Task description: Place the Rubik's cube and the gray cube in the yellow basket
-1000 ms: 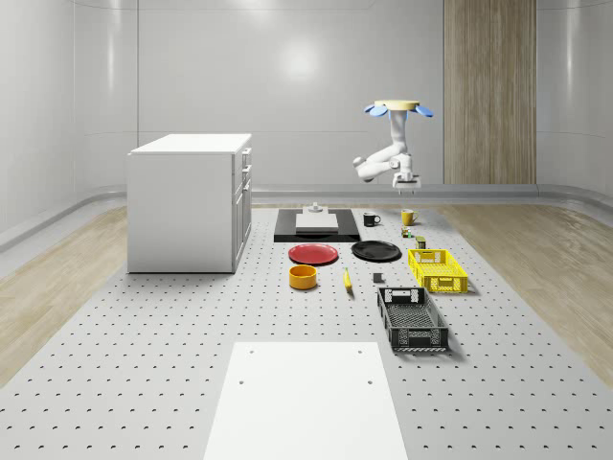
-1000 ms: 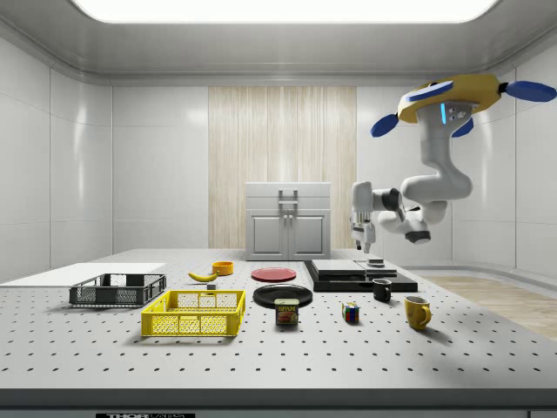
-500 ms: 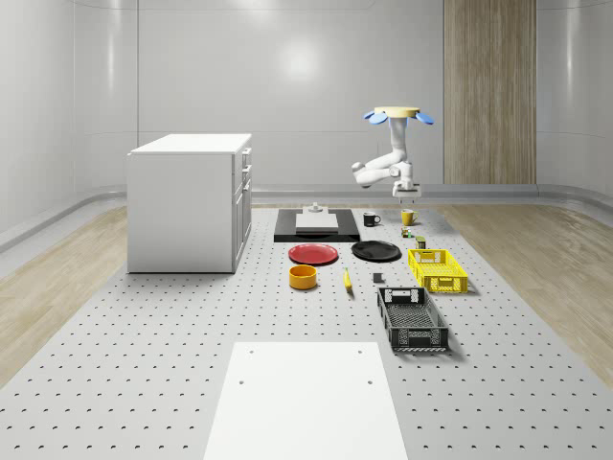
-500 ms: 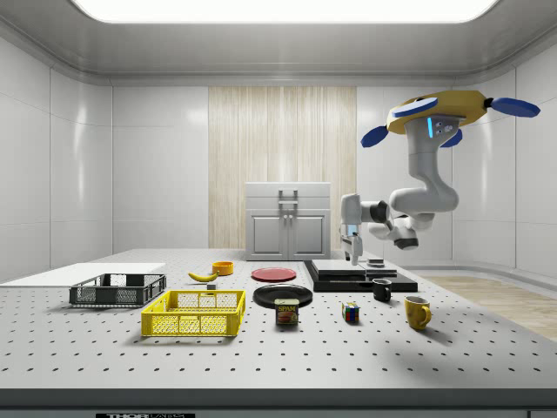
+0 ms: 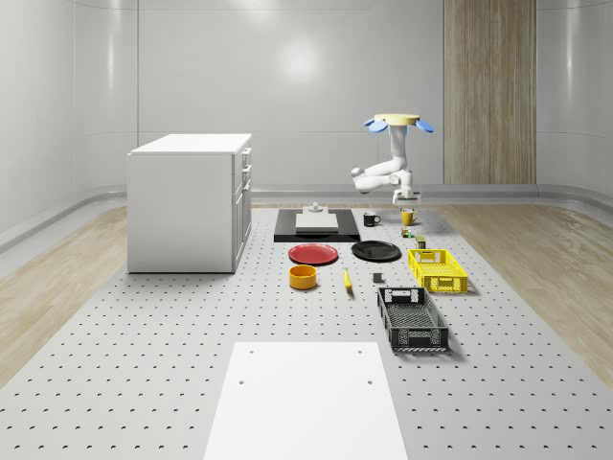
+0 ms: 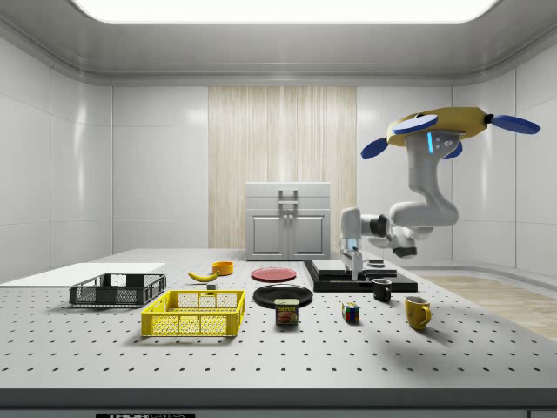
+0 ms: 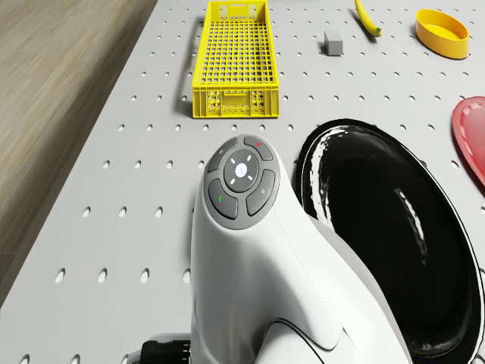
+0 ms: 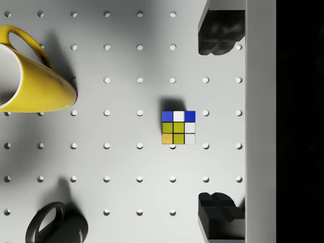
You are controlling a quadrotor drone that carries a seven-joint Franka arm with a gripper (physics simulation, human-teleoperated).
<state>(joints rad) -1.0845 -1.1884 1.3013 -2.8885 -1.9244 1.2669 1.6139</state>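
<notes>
The Rubik's cube (image 8: 178, 127) lies on the perforated table to one side of the two mugs, also seen as the Rubik's cube (image 6: 351, 313) in the side view. My gripper (image 8: 212, 124) hangs open high above it, with the fingers (image 8: 220, 31) wide apart. The gripper (image 6: 355, 272) points down, well above the table. The drone (image 6: 439, 126) hovers over the table's far right part in the whole-scene view. The gray cube (image 7: 333, 42) sits beyond the black plate, beside the yellow basket (image 7: 233, 102). That basket (image 5: 448, 287) holds nothing.
A yellow mug (image 8: 30, 76) and a black mug (image 8: 55, 225) stand to one side of the Rubik's cube. A black plate (image 7: 394, 250), a spam can (image 6: 287, 312), a black slab (image 5: 316, 230) and a black crate (image 5: 412, 319) are nearby. A white cabinet (image 5: 187, 201) stands far left.
The drone has come lower and the arm has dropped the gripper nearer the table, shifting toward the side view's left. The fingers stay open. Nothing on the table has moved.
</notes>
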